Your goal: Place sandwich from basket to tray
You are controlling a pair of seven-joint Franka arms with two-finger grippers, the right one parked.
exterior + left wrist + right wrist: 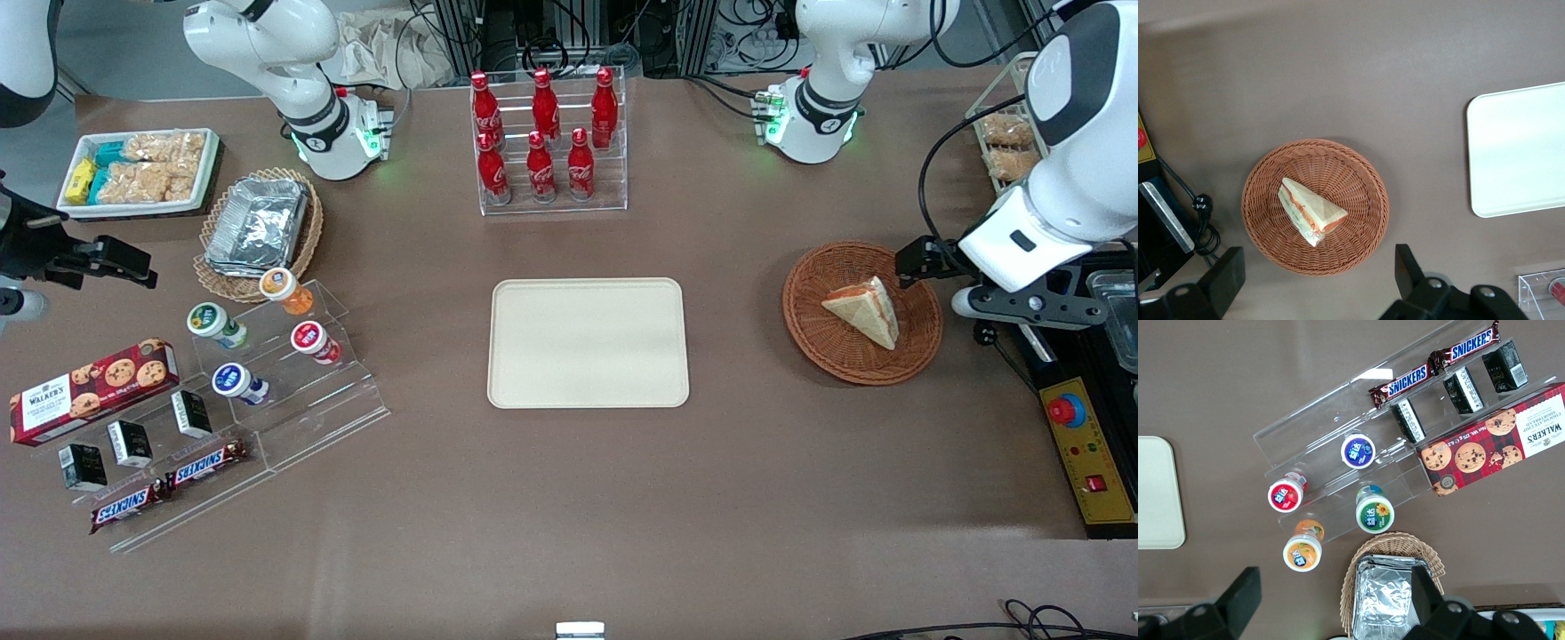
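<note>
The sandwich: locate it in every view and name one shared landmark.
Front view: the sandwich lies in the basket, toward the working arm's end, beside the gripper.
Left wrist view: the sandwich lies in the basket.
Right wrist view: not in it.
Shared landmark: the tray.

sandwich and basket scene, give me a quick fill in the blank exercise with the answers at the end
1. The sandwich lies in the ____.
2. The cream tray holds ____ items.
3. The gripper hovers above the basket with its fingers ____.
4. The rack farther from the front camera than the tray holds ____ red bottles.

Missing words: basket; no; open; six
</note>
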